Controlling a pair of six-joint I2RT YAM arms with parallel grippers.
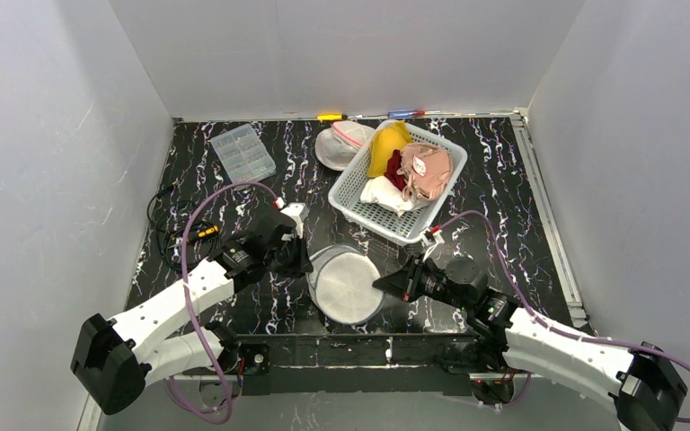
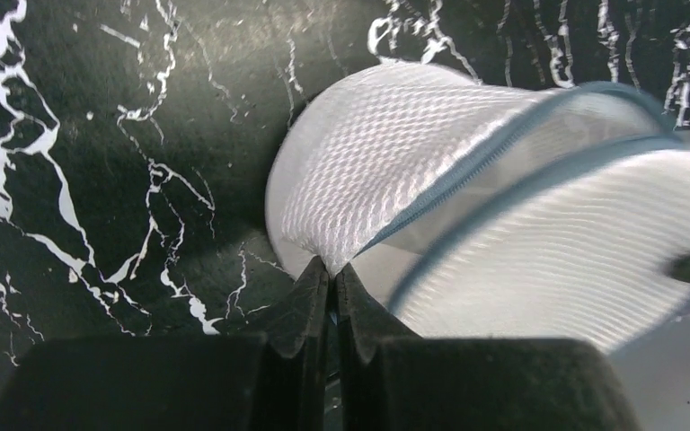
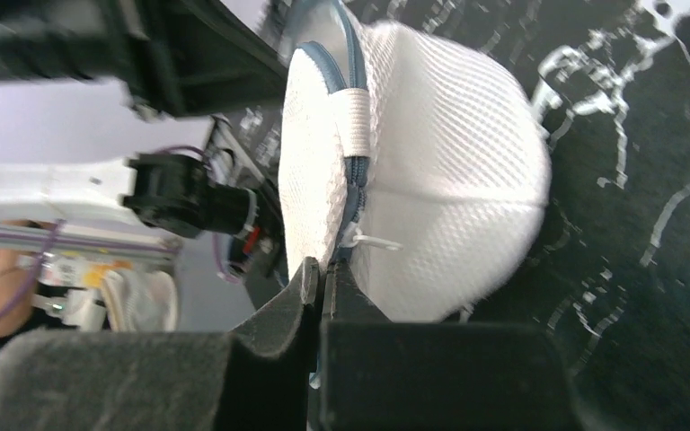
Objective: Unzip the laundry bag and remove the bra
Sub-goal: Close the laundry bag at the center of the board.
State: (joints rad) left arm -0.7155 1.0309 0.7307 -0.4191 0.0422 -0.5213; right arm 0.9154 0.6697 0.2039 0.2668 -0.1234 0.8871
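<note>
So we've got the black, white-veined marble-look surface (image 1: 494, 171) taking up the middle of the scene. Biggest thing on it is the white slotted plastic basket (image 1: 386, 224) toward the back right, stuffed with yellow, dark red, pinkish and white clothes.

In front of that, near the middle of the near edge, sits the round white mesh laundry bag (image 1: 349, 285), right between the two arms. We can't make out a bra through the mesh from any angle.

The left pincer (image 2: 332, 271) is squeezed tight on the bag's left rim, with a fold of mesh caught between the tips. The right pincer (image 3: 323, 269) is clamped narrow on the opposite side, right at the seam where the blue-grey zipper (image 3: 357, 171) runs, with a little white pull cord (image 3: 373, 241) sticking out just beside the tips. We can't tell for sure whether it grips the cord or only the fabric.

Back left there's a clear plastic compartment box (image 1: 243, 151), and a smaller white mesh pouch with pink trim (image 1: 337, 144) touches the basket's far left corner.
</note>
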